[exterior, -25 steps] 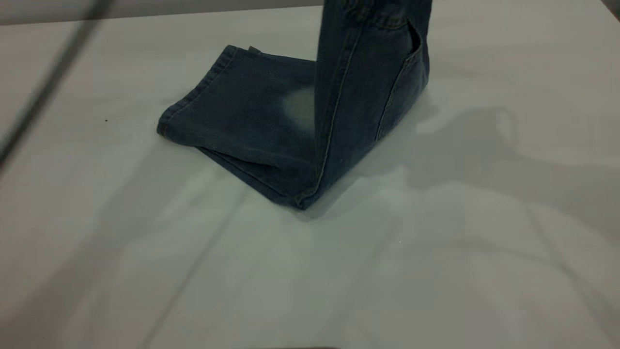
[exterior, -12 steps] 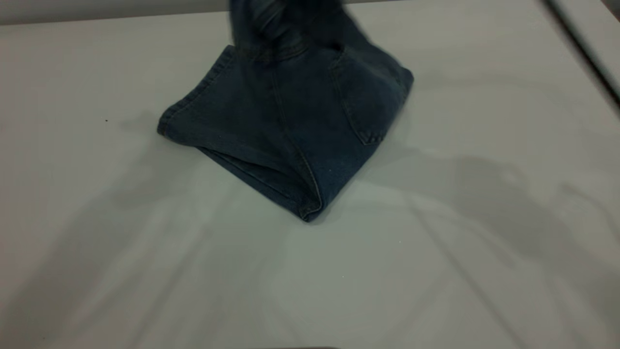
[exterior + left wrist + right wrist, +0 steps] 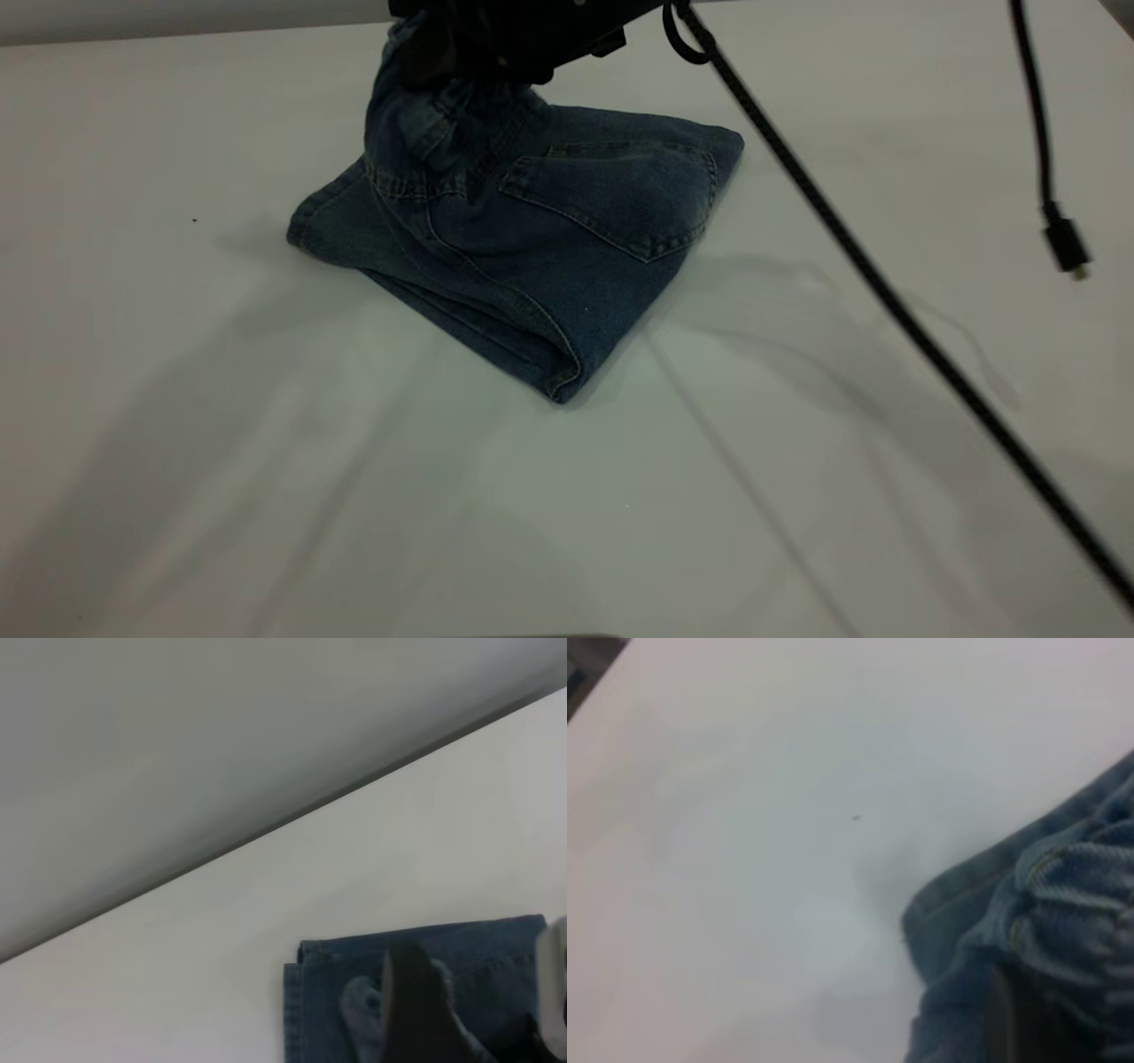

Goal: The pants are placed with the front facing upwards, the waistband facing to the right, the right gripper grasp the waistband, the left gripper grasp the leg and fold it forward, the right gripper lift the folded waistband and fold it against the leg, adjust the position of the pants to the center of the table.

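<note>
white table [image 3: 266,496], one pants [image 3: 532,239], one tool [image 3: 461,53]

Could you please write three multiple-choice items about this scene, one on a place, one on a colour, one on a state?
1. Where is the raised waistband held?
A. above the leg hem, at the far side
B. at the table's near edge
C. beyond the table

2. What colour are the pants?
A. red
B. blue
C. white

3. What is the state of the pants?
A. spread flat
B. folded, with the back pocket on top
C. hanging wholly in the air

Answers:
1 A, the right claw holds it there.
2 B, it is denim.
3 B, layers lie on the table.
</note>
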You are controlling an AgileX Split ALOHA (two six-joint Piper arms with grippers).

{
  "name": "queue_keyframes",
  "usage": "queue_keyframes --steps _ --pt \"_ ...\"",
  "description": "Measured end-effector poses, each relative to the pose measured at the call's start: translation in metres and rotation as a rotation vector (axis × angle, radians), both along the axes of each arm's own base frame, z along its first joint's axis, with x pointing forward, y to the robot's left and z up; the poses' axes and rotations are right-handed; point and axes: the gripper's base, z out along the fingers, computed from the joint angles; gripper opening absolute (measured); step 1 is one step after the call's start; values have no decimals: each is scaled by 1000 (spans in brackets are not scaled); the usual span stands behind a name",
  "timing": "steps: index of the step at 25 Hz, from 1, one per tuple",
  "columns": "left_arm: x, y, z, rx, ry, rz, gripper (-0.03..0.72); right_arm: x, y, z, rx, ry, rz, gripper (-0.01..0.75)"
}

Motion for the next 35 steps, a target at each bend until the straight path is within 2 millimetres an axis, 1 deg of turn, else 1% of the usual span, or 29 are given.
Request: queue_keyframes --steps 2,3,5,8,10,11,12,14,16,17,19,22,23,25,26,27,28,30,35 --pt "0 0 0 -4 6 -1 359 2 0 -1 -13 -5 -15 165" --pt "0 0 0 -6 7 -1 359 2 1 -1 -13 -7 -15 204" --pt "0 0 0 -8 7 -1 359 2 3 1 -9 -11 -13 295" --pt "0 0 0 -8 8 -1 359 2 3 2 -4 -12 -10 461" --pt "0 0 0 -8 8 -1 359 1 5 4 16 -7 6 541" --pt "0 0 0 -8 9 -1 359 0 7 5 32 1 24 570" --pt "0 0 0 -8 9 -1 359 -2 8 8 56 14 38 584" --pt "0 0 0 -8 9 -1 359 -6 11 14 81 51 48 588" --pt "0 0 0 -8 9 -1 359 -11 17 22 57 56 79 571" --pt "-1 0 0 -9 7 -1 359 -13 22 27 30 49 103 561" --pt "-3 0 3 -12 -1 -1 359 -19 39 38 -18 41 153 551" --pt "-10 3 14 -27 -38 -1 359 -25 59 56 -74 94 152 545" --pt "-14 5 20 -34 -58 0 359 -25 62 57 -99 136 133 545" --pt "-23 9 31 -51 -99 0 359 -18 64 62 -157 207 69 542" --pt "-28 11 37 -58 -118 0 359 -14 64 62 -179 269 18 539" --pt "-32 12 42 -64 -134 1 359 -11 62 58 -227 320 -31 533" --pt "-34 13 45 -68 -142 1 359 -7 61 57 -261 349 -83 526" --pt "-37 14 47 -70 -150 0 359 -1 61 48 -298 418 -171 510" --pt "-36 14 43 -65 -134 0 359 8 68 39 -220 565 -343 493"
